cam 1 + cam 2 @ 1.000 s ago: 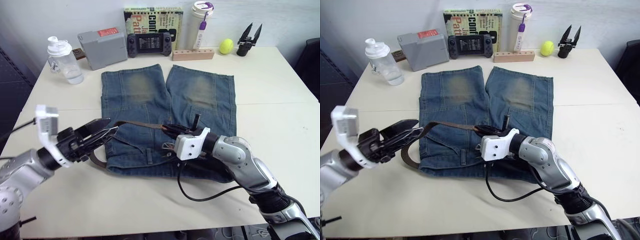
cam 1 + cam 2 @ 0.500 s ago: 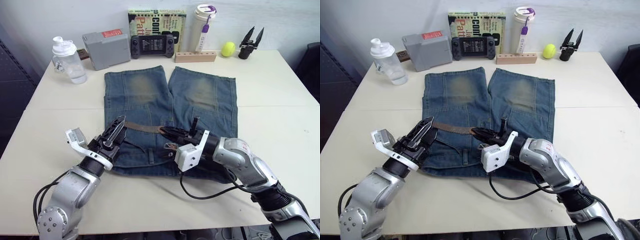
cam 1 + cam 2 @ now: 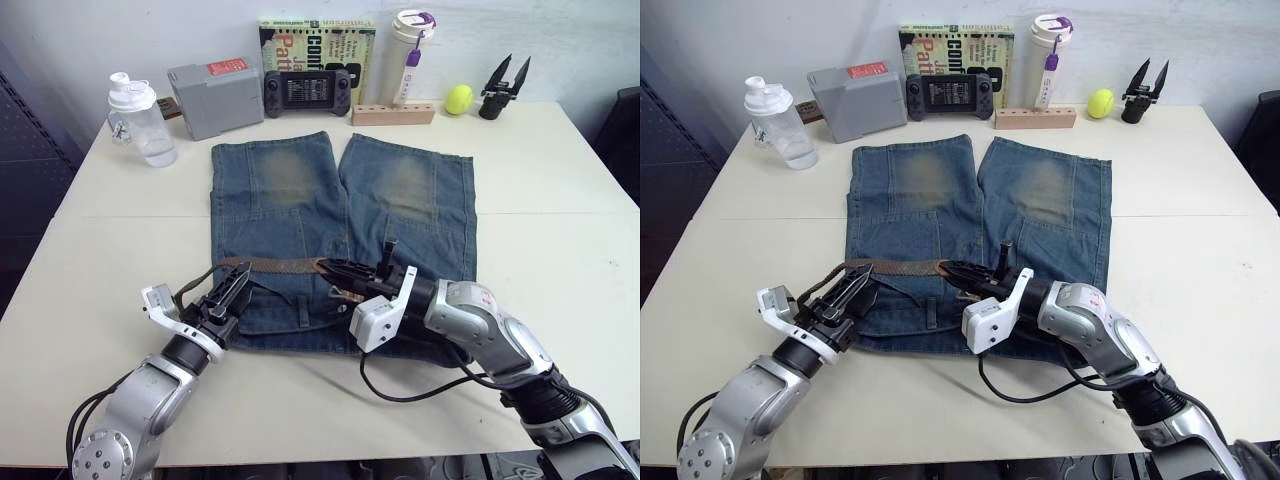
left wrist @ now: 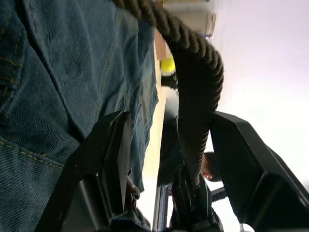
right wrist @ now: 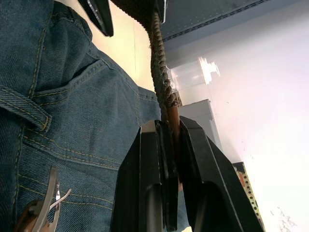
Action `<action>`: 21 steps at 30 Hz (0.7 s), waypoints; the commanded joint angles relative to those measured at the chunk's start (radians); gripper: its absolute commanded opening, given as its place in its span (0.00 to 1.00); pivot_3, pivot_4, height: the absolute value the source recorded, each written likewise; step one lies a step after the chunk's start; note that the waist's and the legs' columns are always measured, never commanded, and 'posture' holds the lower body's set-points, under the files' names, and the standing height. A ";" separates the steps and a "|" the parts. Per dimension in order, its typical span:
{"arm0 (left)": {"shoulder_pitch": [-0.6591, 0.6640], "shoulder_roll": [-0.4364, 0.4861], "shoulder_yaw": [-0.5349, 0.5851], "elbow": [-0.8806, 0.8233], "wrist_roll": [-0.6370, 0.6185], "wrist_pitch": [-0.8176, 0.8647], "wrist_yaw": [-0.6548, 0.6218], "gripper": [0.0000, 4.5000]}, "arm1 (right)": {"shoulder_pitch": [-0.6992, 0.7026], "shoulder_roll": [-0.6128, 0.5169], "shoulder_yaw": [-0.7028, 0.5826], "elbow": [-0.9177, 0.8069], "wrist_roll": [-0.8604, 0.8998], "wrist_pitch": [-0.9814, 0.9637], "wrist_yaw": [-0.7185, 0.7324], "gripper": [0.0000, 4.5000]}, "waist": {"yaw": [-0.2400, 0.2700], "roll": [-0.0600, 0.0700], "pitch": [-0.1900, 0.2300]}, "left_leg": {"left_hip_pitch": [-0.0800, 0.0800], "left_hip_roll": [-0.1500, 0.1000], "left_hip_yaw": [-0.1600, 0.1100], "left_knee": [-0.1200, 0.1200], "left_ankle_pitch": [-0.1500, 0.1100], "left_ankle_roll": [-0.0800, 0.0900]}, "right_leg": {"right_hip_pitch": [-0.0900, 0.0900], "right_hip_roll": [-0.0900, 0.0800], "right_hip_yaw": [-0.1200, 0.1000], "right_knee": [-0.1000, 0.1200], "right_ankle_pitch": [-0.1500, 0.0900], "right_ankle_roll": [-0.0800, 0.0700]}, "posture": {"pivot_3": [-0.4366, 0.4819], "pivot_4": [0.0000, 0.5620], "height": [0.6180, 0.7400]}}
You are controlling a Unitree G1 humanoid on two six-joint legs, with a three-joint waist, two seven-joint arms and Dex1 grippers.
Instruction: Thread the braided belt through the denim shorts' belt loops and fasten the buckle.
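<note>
The right gripper (image 5: pixel 166 140), its two black fingers clenched on the long brown woven braided belt (image 3: pixel 280 265), holds it just above the waist end of the blue denim shorts (image 3: pixel 300 205), near the middle of the waistband; the small silver-grey metal buckle (image 5: pixel 46 205) lies on the denim just beside this gripper. From that grip the belt runs level across the shorts toward the left gripper (image 3: pixel 232 292), which sits at the shorts' left waist corner with its fingers spread, the braid passing between them without either finger plainly pressing it, before the belt loops down over the edge of the cloth. A short blue denim belt loop (image 5: pixel 26 115) shows sewn to the waistband close to the right gripper, with no belt through it. The shorts lie flat on the cream table (image 3: pixel 560 200), waistband toward the near edge and the legs, each with a faded tan patch, reaching toward the far edge. Along that far edge stand a clear plastic shaker bottle with a white lid (image 3: pixel 137 120) at the far left corner, a grey box with a red label (image 3: pixel 212 96), a black handheld game console (image 3: pixel 305 92) before a green-covered book (image 3: pixel 317 45), a white tumbler with a purple lid (image 3: pixel 409 50) behind a wooden block (image 3: pixel 393 112), a yellow-green ball (image 3: pixel 459 98) and a spare black two-fingered gripper part (image 3: pixel 501 86).
</note>
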 commanded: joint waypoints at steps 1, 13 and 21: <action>-0.025 -0.001 0.031 0.025 -0.011 0.048 -0.057 0.62 | -0.008 0.012 -0.010 -0.036 -0.008 -0.017 -0.016 0.00 | -0.001 0.000 0.000 | 0.000 0.000 0.000 0.000 0.000 0.000 | 0.000 0.000 0.000 0.000 0.000 0.000 | 0.48 0.27 0.92; -0.082 -0.037 -0.041 -0.050 -0.011 0.056 -0.019 0.62 | 0.009 0.023 -0.011 -0.044 -0.012 0.007 -0.009 0.00 | -0.001 0.000 0.000 | 0.000 0.001 0.000 0.000 0.000 -0.001 | 0.000 0.001 0.001 -0.001 0.000 0.000 | 0.48 0.27 0.92; -0.196 -0.087 -0.115 -0.090 -0.011 -0.038 0.159 0.62 | 0.014 0.030 -0.007 -0.056 -0.008 0.021 -0.001 0.00 | 0.001 0.000 0.000 | 0.000 0.001 -0.001 -0.001 0.000 -0.001 | 0.000 0.001 0.002 -0.002 0.000 0.000 | 0.48 0.27 0.92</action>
